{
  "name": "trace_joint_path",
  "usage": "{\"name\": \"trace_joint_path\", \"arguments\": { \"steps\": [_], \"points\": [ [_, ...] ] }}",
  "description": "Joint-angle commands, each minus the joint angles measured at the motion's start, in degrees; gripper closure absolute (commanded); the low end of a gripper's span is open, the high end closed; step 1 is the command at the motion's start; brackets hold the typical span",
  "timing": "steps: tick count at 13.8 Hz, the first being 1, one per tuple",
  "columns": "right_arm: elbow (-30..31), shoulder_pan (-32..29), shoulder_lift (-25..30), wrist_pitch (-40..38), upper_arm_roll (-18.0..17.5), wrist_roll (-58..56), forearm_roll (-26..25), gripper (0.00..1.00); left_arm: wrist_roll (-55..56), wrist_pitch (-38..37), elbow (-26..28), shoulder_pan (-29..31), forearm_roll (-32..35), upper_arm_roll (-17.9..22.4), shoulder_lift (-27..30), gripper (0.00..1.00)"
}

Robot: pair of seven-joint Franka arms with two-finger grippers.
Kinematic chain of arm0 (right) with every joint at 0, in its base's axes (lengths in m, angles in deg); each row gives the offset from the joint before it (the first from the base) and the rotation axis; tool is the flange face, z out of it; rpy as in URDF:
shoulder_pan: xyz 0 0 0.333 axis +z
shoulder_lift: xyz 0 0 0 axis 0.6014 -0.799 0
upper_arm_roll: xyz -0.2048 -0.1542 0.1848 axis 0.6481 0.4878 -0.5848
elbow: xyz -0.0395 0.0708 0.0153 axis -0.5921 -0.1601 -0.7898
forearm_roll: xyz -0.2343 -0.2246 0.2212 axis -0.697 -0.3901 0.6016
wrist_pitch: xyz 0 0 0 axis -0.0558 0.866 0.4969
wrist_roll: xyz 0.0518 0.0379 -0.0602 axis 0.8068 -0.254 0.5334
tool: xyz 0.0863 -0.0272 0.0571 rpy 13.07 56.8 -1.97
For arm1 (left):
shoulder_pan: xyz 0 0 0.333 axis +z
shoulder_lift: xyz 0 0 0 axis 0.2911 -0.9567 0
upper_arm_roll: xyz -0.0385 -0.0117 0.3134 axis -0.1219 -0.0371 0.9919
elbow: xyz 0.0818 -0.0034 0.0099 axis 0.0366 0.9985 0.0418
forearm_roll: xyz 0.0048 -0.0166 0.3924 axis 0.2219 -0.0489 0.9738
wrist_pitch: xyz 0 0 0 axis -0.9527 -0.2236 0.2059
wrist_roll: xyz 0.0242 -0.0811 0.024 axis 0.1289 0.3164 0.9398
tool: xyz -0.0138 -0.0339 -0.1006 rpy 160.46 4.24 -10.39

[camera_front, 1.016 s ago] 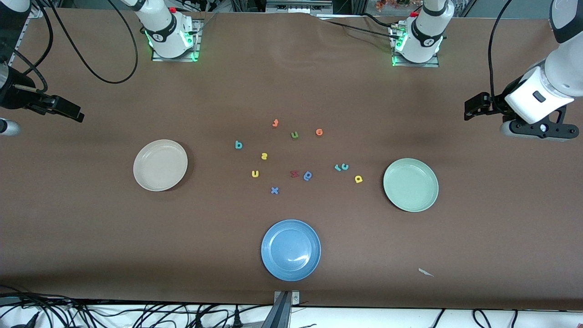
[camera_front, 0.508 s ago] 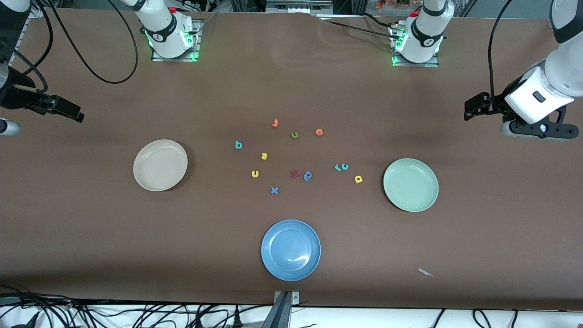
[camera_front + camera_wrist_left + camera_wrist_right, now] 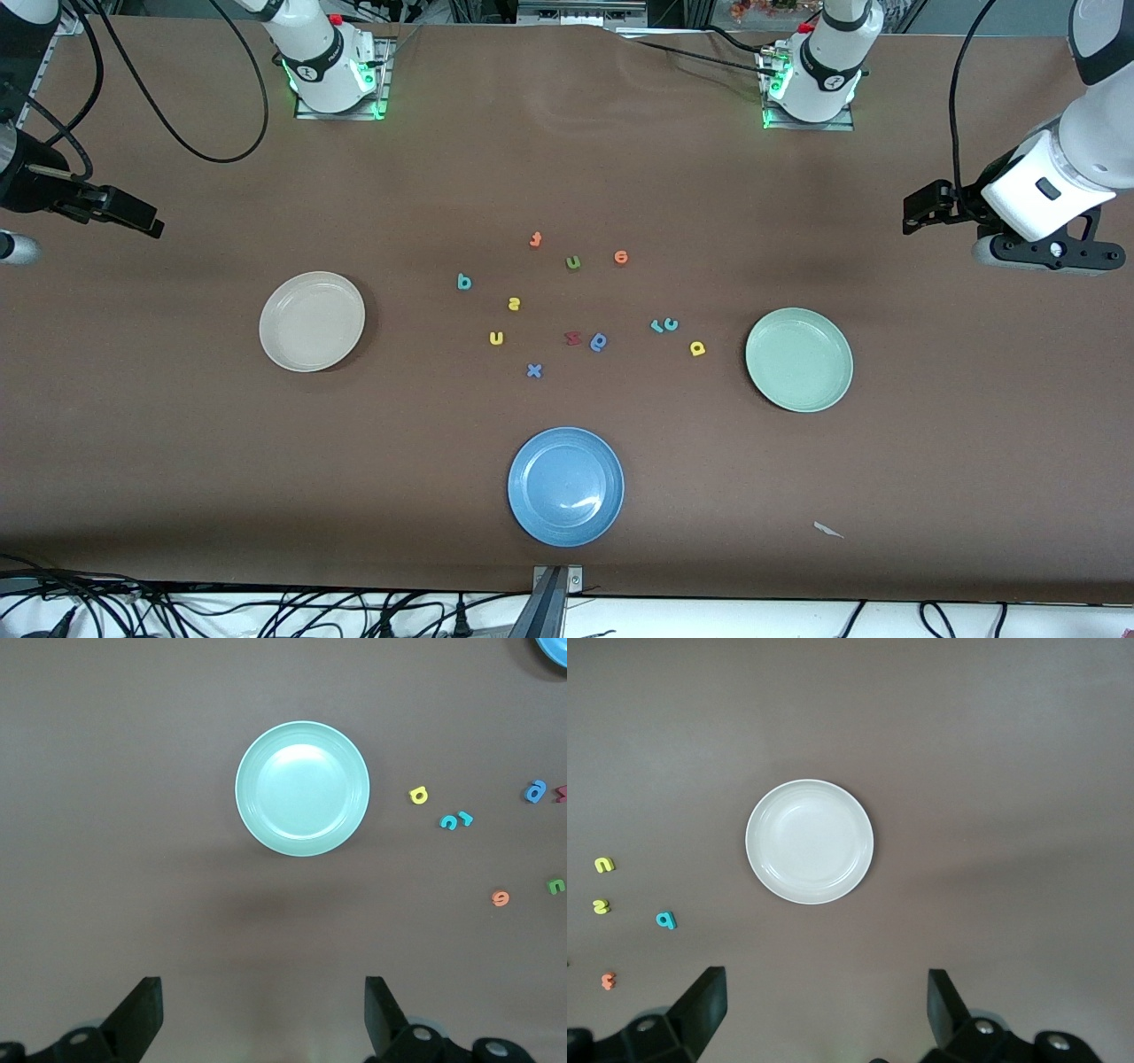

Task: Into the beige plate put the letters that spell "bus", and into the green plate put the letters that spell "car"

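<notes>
Both hands open: wrist views and front view show fingers.

Two white Franka arms with black joint bands, green-lit bases on metal mounting plates, a red button by each. Black cables loop off both. Left gripper (image 3: 921, 213) and right gripper (image 3: 133, 217): black two-finger units, white wrist housing.
</notes>
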Motion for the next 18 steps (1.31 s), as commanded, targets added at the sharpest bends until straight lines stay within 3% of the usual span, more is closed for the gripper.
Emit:
{"name": "trace_joint_path", "arguments": {
  "steps": [1, 6, 9, 12, 16, 18],
  "points": [
    [0.2, -0.4, 0.3, -0.3, 0.0, -0.6, 0.4, 0.00, -1.2, -0.8, -1.7, 0.2, -1.0, 0.0, -0.7, 0.00],
    [-0.4, 0.1, -1.9, 0.1, -0.3, -0.2, 0.7, 0.00, -5.9, -1.9, -1.8, -1.2, -1.5, -0.2, -1.9, 0.00],
    [-0.3, 0.7, -4.1, 0.0, -0.7, -0.8, 1.3, 0.00, -10.7, -1.3, -1.8, -5.6, -3.3, -0.2, -4.1, 0.00],
    [-0.3, 1.1, -7.0, 0.4, -0.8, -0.8, 2.2, 0.00, -19.9, 5.6, -1.4, -9.0, -3.8, -0.3, -8.5, 0.00],
    [-0.4, 1.6, -9.3, 0.7, -0.8, -0.6, 7.5, 0.00, -31.8, 12.6, -1.0, -14.1, -6.6, -0.4, -16.2, 0.00],
    [-0.1, 4.7, -9.7, 4.6, -1.1, 0.1, 8.2, 0.00, -36.5, 16.9, -0.5, -15.7, -5.9, -0.4, -20.2, 0.00]
  ]
}}
